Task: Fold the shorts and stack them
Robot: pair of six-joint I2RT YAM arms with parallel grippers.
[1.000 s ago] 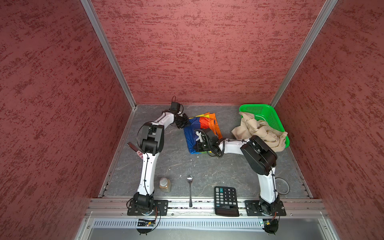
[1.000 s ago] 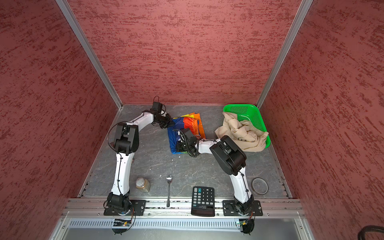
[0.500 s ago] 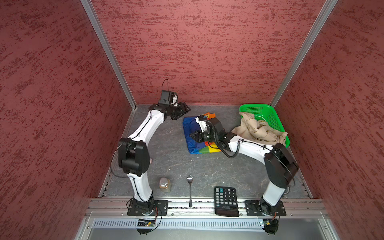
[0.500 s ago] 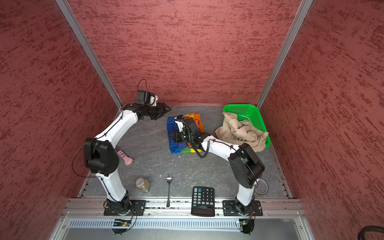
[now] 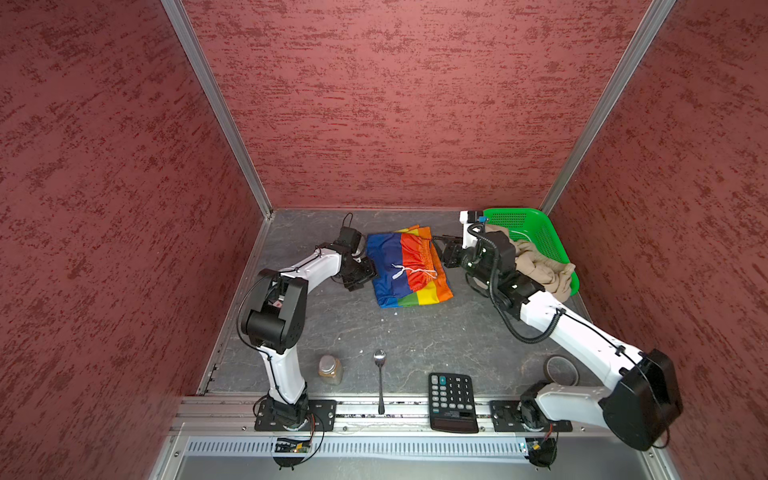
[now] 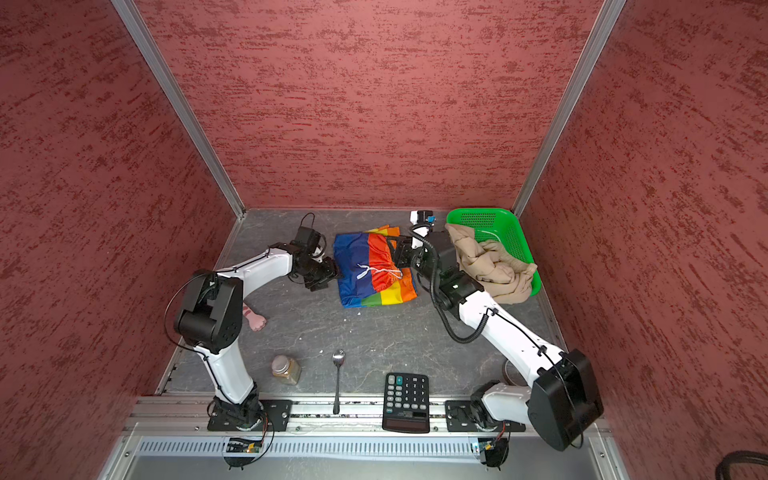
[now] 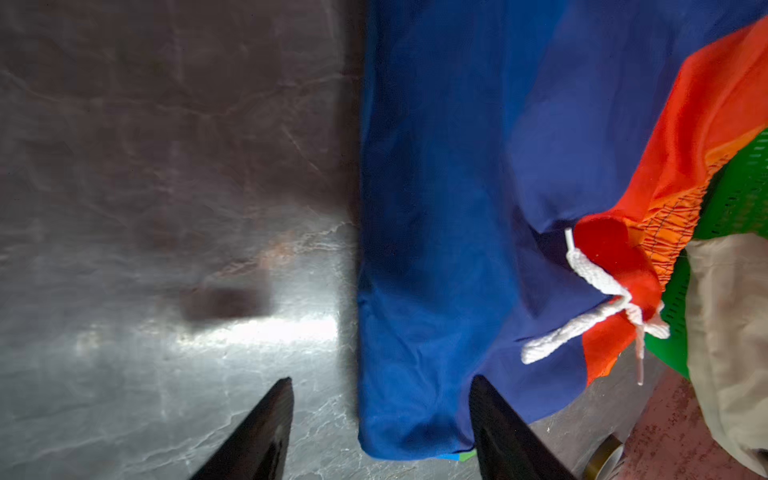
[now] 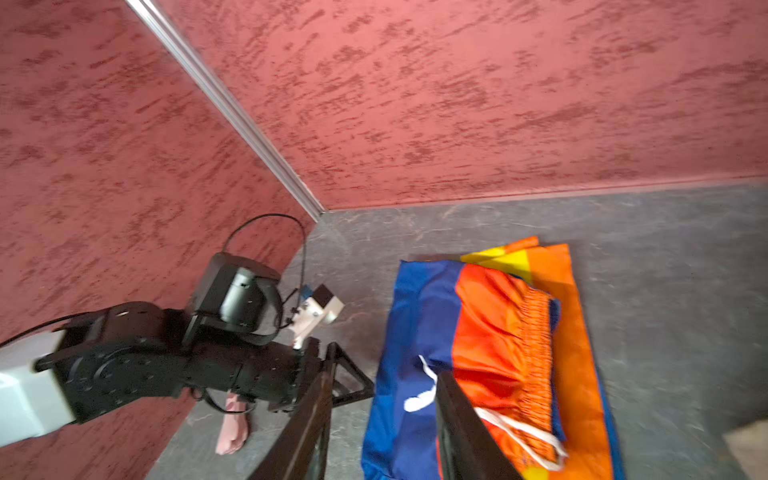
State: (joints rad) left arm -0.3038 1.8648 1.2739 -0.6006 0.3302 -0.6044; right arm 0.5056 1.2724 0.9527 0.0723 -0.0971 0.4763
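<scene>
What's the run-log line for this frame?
rainbow shorts: folded | beige shorts: heaped on green basket | left gripper: jaws open | right gripper: jaws open

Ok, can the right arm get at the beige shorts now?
Probably yes: the beige shorts lie uncovered, heaped over the green basket beside it, and the right gripper is open.

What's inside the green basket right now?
The beige shorts lie crumpled in the green basket, spilling over its near rim. The far mesh floor is bare. Anything beneath the heap is covered.
</scene>
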